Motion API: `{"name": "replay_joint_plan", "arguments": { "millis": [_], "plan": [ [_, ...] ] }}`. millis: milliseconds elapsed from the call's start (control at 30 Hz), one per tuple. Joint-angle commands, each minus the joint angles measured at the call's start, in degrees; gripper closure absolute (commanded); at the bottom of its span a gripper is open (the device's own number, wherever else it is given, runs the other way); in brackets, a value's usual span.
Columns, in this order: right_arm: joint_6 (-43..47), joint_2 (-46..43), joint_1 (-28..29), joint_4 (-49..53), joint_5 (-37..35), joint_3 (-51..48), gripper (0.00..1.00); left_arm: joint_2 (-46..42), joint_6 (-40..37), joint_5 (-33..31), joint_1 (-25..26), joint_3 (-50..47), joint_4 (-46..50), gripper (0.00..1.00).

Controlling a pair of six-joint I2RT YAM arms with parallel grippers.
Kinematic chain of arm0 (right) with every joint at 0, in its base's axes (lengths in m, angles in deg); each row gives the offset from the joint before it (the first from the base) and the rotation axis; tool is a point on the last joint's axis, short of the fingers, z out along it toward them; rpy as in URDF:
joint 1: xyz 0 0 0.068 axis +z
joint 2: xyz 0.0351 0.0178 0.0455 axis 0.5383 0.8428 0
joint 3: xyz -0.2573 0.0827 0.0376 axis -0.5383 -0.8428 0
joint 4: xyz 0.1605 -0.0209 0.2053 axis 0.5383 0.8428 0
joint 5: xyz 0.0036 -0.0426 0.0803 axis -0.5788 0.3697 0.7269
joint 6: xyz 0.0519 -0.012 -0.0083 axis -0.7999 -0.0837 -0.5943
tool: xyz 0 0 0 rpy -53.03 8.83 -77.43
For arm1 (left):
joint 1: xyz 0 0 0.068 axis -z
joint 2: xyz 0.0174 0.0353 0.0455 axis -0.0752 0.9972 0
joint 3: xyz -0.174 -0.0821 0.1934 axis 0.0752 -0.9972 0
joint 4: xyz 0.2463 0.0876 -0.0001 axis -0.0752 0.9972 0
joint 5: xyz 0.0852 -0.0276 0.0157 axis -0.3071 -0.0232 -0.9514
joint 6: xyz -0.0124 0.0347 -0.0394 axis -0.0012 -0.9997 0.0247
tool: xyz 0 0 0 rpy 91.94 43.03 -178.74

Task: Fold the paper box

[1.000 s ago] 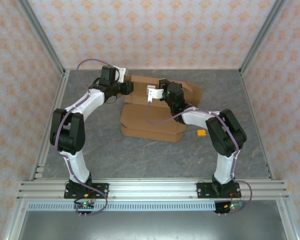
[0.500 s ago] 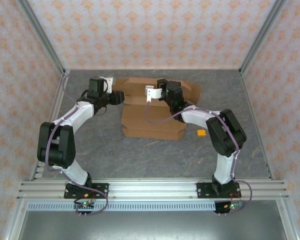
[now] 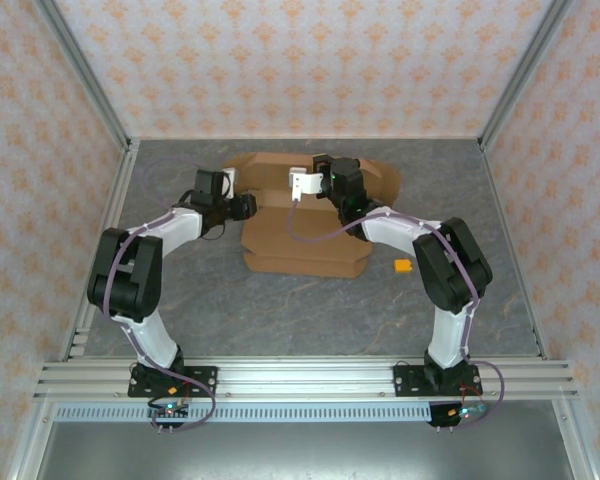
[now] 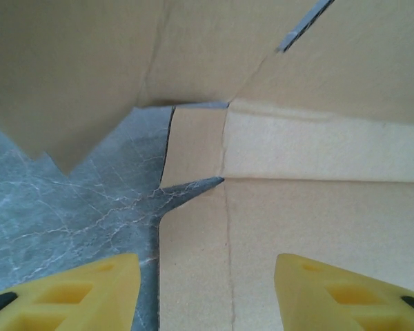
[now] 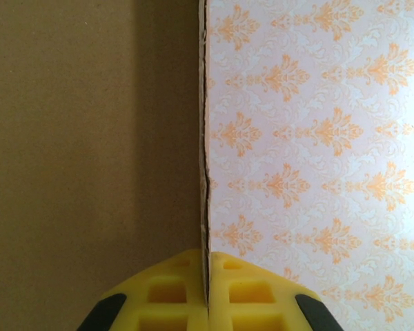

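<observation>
While the right gripper point(image 5: 208, 265) is pinched shut on the thin edge of a cardboard panel, with patterned wall showing past that edge, the left gripper point(image 4: 207, 293) stands apart and holds nothing. Paper box point(image 3: 305, 240) sits mid-table toward the back, partly formed; its long axis runs left to right across the table point(image 3: 280, 320), and its near long wall faces the arm bases. In the top view, the left arm's end is just beside the box's left short end and points rightward at it. The right arm reaches over the middle to the rear panel, which looks lifted off the table. In the left wrist view, the cardboard fills the upper and right part of the picture. A small corner tab point(image 4: 193, 141) lies straight ahead between the two yellow fingers point(image 4: 76, 289), and bare table shows to its left. Judgement: the next fold concerns the left end, so the deciding relation is that the flap lies ahead of the left gripper and slightly to its right, along the box's own long axis. The left arm is clearly the nearer one. The right arm appears committed to bracing the rear panel. Whether the corner tab is tucked inside the wall or loose cannot be told.
</observation>
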Motion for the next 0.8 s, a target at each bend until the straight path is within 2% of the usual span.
{"name": "replay_joint_plan", "arguments": {
  "millis": [0,200,433,767],
  "plan": [
    [-1.30,0.19,0.14,0.36,-0.11,1.94,1.00,1.51,3.54,-4.07,0.63,0.65,-5.75,0.45],
    [-2.10,-0.14,-0.16,1.49,0.57,2.18,1.00,4.64,7.37,-6.04,0.69,1.34,-9.99,0.43],
    [-4.74,0.09,-0.73,8.13,1.39,5.42,1.00,8.24,8.85,-6.10,1.15,0.36,-17.38,0.40],
    [-4.19,0.56,-1.34,12.28,3.06,6.40,1.00,14.51,11.07,-6.82,1.99,6.19,-16.76,0.40]
  ]
}}
